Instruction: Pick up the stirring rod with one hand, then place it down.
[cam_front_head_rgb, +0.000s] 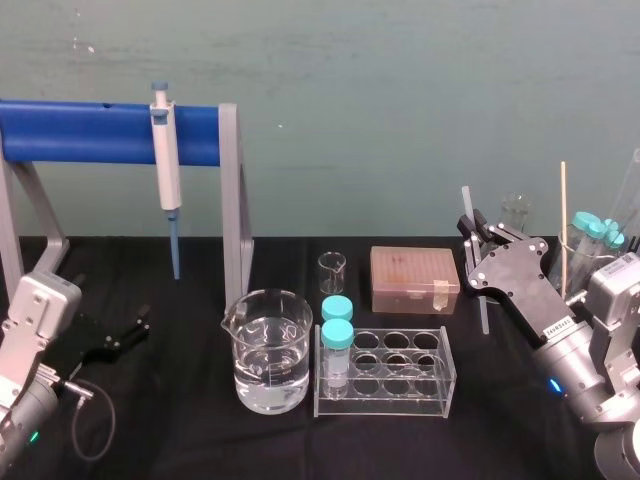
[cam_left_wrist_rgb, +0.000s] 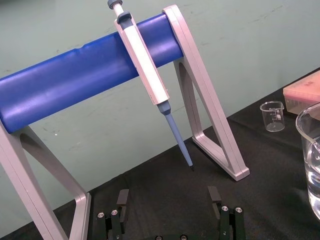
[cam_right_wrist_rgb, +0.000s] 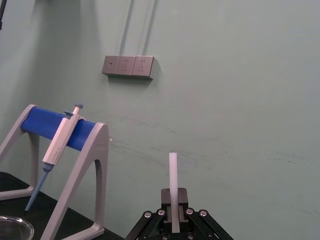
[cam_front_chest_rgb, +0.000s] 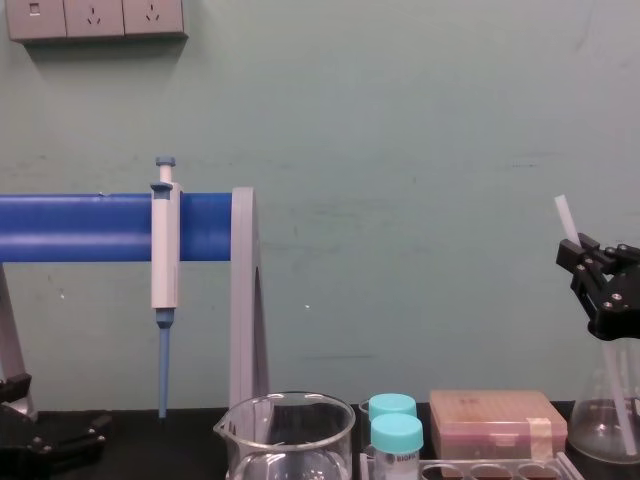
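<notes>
The stirring rod (cam_front_head_rgb: 484, 308) is a thin translucent-white stick held well above the black table at the right, tilted a little from upright. My right gripper (cam_front_head_rgb: 478, 236) is shut on it near its upper part. The right wrist view has the rod (cam_right_wrist_rgb: 172, 175) rising from between the closed fingers of this gripper (cam_right_wrist_rgb: 173, 199). From the chest view, the rod (cam_front_chest_rgb: 566, 216) sticks out above the right gripper (cam_front_chest_rgb: 587, 262). My left gripper (cam_front_head_rgb: 125, 334) rests low at the left, open and empty, its fingers (cam_left_wrist_rgb: 122, 196) wide apart.
A beaker of water (cam_front_head_rgb: 268, 350) stands centre front beside a clear tube rack (cam_front_head_rgb: 388, 372) with two teal-capped tubes. Behind are a small beaker (cam_front_head_rgb: 332, 272) and a pink box (cam_front_head_rgb: 414, 280). A pipette (cam_front_head_rgb: 166, 165) hangs on the blue-barred stand (cam_front_head_rgb: 100, 132). Glassware crowds the far right.
</notes>
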